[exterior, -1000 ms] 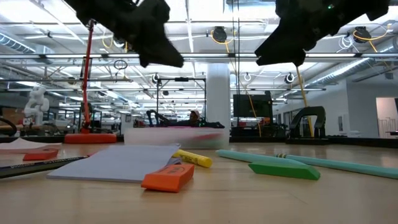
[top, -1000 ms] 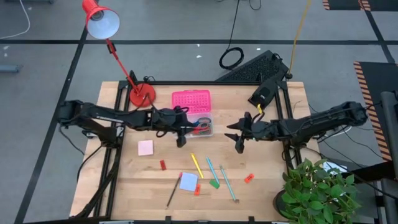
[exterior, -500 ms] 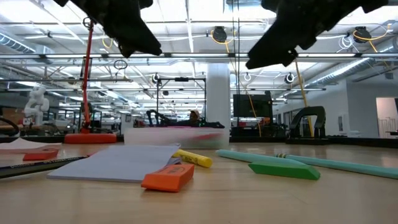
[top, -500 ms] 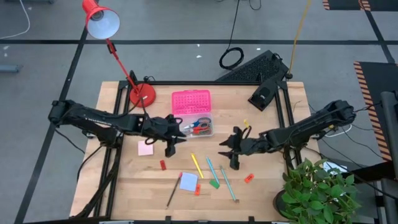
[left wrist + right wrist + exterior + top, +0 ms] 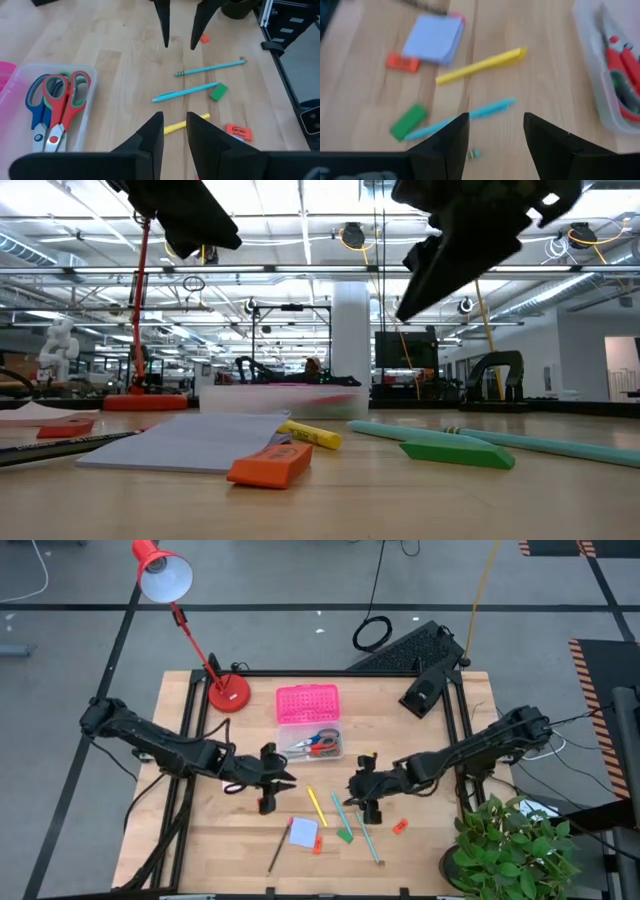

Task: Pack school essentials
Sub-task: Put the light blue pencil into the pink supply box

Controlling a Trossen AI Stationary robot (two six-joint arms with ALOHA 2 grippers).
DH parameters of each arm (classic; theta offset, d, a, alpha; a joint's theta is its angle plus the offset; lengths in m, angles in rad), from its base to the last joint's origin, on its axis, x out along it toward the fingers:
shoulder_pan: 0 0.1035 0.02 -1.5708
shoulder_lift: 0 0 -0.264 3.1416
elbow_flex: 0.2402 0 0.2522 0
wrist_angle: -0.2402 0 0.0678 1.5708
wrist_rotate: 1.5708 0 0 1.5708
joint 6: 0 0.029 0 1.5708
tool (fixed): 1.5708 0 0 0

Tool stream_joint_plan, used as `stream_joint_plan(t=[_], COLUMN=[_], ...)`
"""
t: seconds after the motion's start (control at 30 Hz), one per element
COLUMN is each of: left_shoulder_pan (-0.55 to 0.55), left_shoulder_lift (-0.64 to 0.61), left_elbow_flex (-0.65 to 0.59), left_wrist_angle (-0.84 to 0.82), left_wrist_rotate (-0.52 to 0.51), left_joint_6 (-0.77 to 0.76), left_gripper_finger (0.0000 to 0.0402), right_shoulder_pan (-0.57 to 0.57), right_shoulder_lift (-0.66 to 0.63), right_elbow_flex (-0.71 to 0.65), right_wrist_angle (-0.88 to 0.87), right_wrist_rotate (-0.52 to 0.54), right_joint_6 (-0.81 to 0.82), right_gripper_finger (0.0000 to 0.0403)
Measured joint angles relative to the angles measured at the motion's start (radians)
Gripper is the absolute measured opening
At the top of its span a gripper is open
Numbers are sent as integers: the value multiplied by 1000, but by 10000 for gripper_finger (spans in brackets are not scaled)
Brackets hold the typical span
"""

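Both arms have moved from near the box [image 5: 315,740] toward the loose items mid-surface, so a fresh pick looks next. Scissors [image 5: 55,107] already in box; pencils, erasers, pads not yet packed. L hand [image 5: 268,790] high above the red eraser [image 5: 262,806], fingers slightly apart, empty. R hand [image 5: 366,798] over the teal pencils [image 5: 349,817], fingers open wider, empty. Yellow pencil [image 5: 316,806] lies between the two hands.

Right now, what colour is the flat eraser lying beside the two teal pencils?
Green; the eraser shows best in the left wrist view, beside the teal pencils.
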Motion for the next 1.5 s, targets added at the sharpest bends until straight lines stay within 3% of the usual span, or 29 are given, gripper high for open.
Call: stream_joint_plan(t=[0.37,0.57,0.87,1.13,1.4,1.5], left_shoulder_pan=[-15,-18,-18,-18,-19,-21], left_shoulder_lift=[0,0,0,0,0,0], left_elbow_flex=[0,0,0,0,0,0], left_wrist_angle=[2,23,42,50,52,52], left_wrist_rotate=[-2,-3,-3,-3,-9,-9], left_joint_6=[-30,-28,-16,-21,-34,-41], left_gripper_finger=[85,85,85,85,85,85], right_shoulder_pan=[4,12,95,113,104,105], right_shoulder_lift=[16,36,129,126,146,144], right_elbow_flex=[3,4,3,3,3,2], right_wrist_angle=[-17,15,16,32,50,68], right_wrist_rotate=[-27,-46,-75,-76,-64,-8], right_joint_6=[6,115,139,-130,-172,-208], right_gripper_finger=[203,197,197,196,196,196])
